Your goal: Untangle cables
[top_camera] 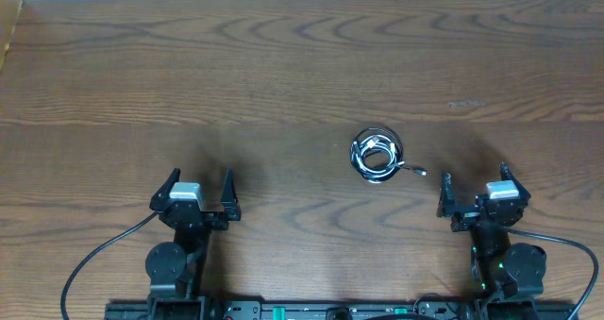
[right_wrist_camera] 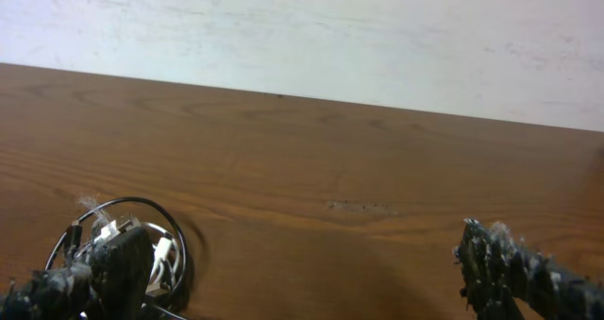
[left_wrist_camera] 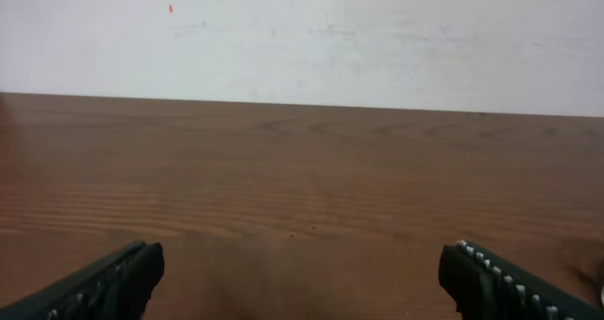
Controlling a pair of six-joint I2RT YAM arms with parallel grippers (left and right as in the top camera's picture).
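While both arms sit parked at the near edge of the wooden tabletop point(top_camera: 283, 65), I see the left fingers point(top_camera: 228, 195) and the right fingers point(top_camera: 444, 195) spread wide, each pair holding nothing. The cables point(top_camera: 377, 156), black and white cords wound into one small bundle, lie ahead of the right fingers and inward of them, well apart from the left fingers. One loose end with a small plug point(top_camera: 420, 172) trails out of the bundle toward the right fingers.

From the right wrist camera, the cables point(right_wrist_camera: 156, 249) sit just beyond the inner finger point(right_wrist_camera: 109, 273), which hides part of the coil. How the cords cross one another I cannot make out. Pale fluff clings to the tip of the outer finger point(right_wrist_camera: 514, 268).

Through the left wrist camera, only the tips of the left fingers point(left_wrist_camera: 113, 282) show, cut off by the lower edge, with bare wood and a white wall point(left_wrist_camera: 302, 37) beyond.

Any lettering on the plug or cords is too small for me to read. A faint scuff point(right_wrist_camera: 363, 206) marks the wood ahead of the right fingers. Thick black wires point(top_camera: 94, 254) from the grippers run off the bottom of the overhead view.
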